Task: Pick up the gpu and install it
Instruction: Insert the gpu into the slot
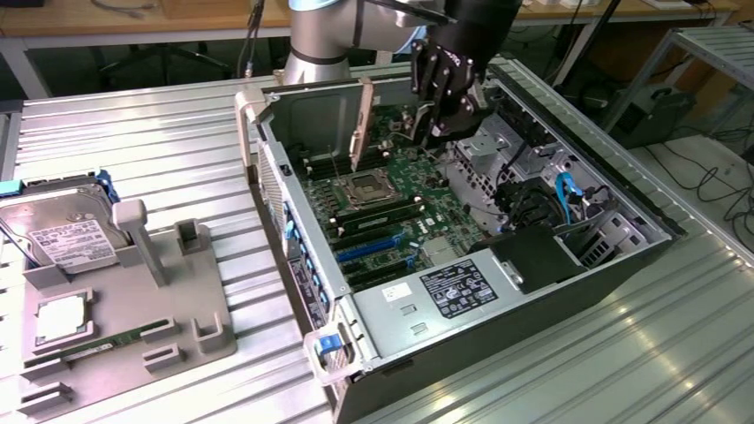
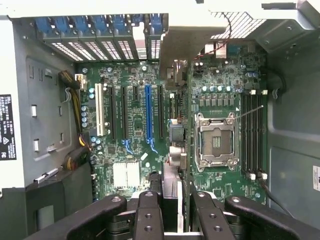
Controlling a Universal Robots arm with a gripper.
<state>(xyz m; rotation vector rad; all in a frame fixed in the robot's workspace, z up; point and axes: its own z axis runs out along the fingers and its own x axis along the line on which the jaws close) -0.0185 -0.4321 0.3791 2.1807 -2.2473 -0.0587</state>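
While the hand (image 1: 442,88) gripped the card (image 2: 172,145) upright over the motherboard (image 2: 135,150), keeping it square to the slot mattered.

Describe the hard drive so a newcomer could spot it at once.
On the exterior view's left, beside the open computer case, lies a grey holder plate. The hard drive sits at its far corner: a boxy silver block with a white label, unlike the flat square chip and narrow green memory stick beside it.
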